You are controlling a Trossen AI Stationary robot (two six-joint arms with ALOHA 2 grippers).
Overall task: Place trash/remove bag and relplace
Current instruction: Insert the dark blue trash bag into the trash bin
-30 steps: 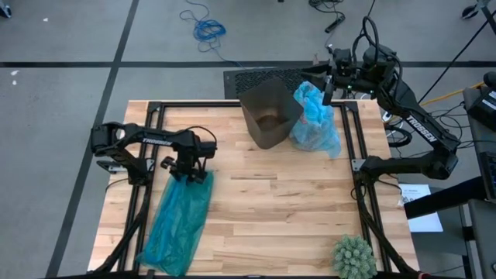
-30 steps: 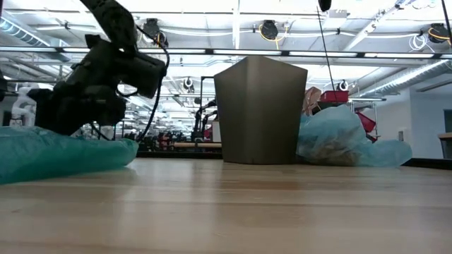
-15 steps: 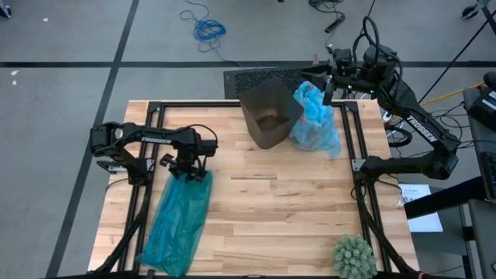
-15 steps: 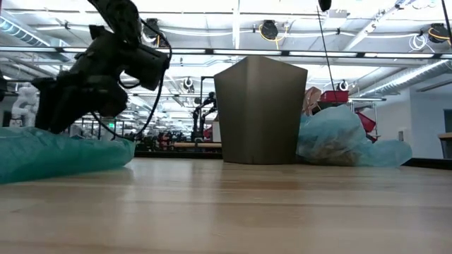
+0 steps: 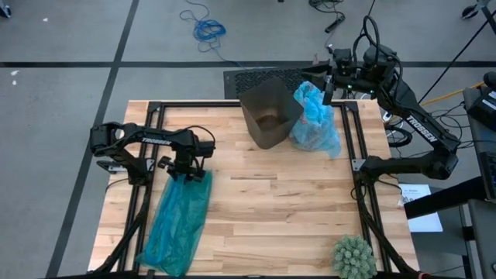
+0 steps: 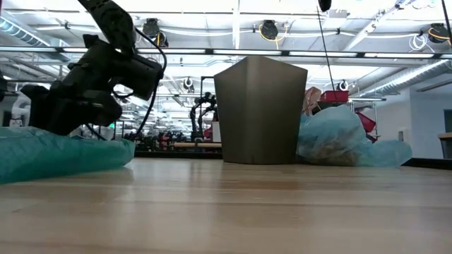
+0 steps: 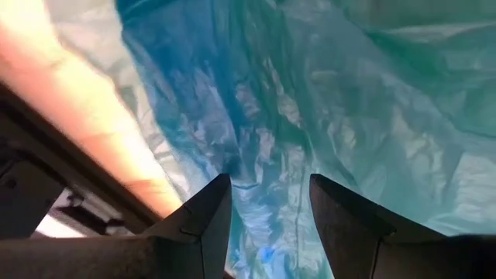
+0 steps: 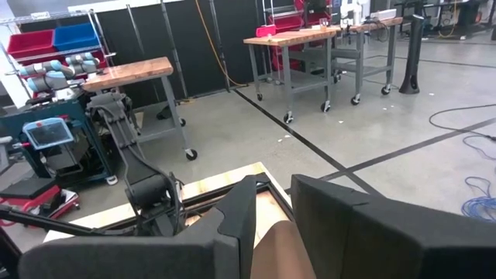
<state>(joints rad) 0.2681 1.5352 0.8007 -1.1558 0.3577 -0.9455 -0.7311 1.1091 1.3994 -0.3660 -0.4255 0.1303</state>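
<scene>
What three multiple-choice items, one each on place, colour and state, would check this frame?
1. Where is the pale blue bag?
A. inside the bin
B. beside the bin, on the table
C. on the floor

2. What colour is the bag under the left gripper?
A. teal-green
B. red
C. white

3. How does the bin stand?
A. tipped over
B. upright, unlined
C. upside down

Key: B, it lies against the bin's side; A, the teal-green bag lies flat there; B, its open mouth faces up with the dark inside bare.
</scene>
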